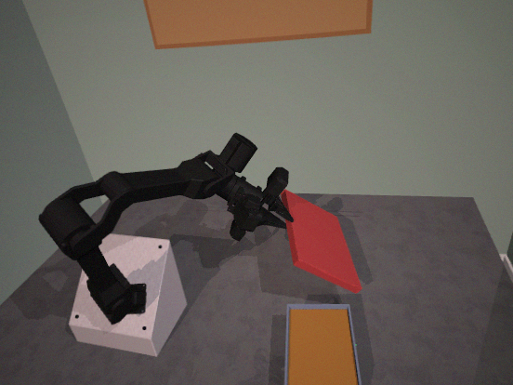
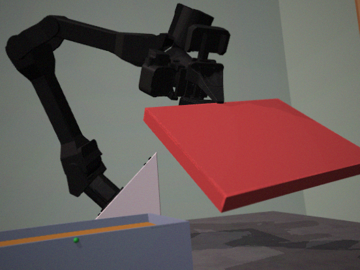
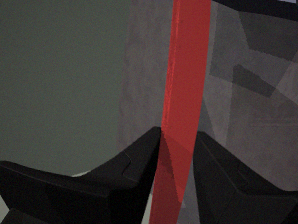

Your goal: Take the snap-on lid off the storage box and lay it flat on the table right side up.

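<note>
Carrying phase. The gripper (image 1: 282,216) pinches one edge of the red snap-on lid (image 1: 321,242), its jaws closed narrowly on the thin rim, as the wrist view shows with the lid seen edge-on between the two fingers. The lid hangs in the air, well above the grey table (image 1: 418,279), and slopes down toward its free end; it touches nothing else. The open storage box (image 1: 321,344), blue-walled with an orange interior, stands at the near edge of the table, apart from the lid.

Hazards, as judged from this pose:
- The grasp sits at one end of a broad panel, so the lid's weight probably levers against the fingers. A quick swing could make it pivot or slip out.
- Lowering with this slope would likely land the low far corner first. The lid could then twist in the jaws or skid.
- A descent too close to the box risks striking its wall and shifting it.
- Release before the lid is level may let it drop and flip.
</note>
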Controlling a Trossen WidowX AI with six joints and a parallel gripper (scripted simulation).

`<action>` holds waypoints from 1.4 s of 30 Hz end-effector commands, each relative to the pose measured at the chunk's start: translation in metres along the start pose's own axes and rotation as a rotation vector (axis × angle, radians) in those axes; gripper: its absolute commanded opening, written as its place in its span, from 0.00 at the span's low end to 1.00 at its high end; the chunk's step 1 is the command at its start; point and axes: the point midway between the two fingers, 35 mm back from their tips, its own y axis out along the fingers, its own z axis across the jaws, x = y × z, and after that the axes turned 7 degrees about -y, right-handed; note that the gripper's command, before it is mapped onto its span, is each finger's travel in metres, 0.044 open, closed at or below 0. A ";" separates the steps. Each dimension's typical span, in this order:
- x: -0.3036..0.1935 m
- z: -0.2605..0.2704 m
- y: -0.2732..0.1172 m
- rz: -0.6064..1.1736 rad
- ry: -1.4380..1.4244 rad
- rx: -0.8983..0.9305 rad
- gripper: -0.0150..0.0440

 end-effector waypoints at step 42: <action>-0.090 0.008 -0.008 0.001 0.009 0.005 0.25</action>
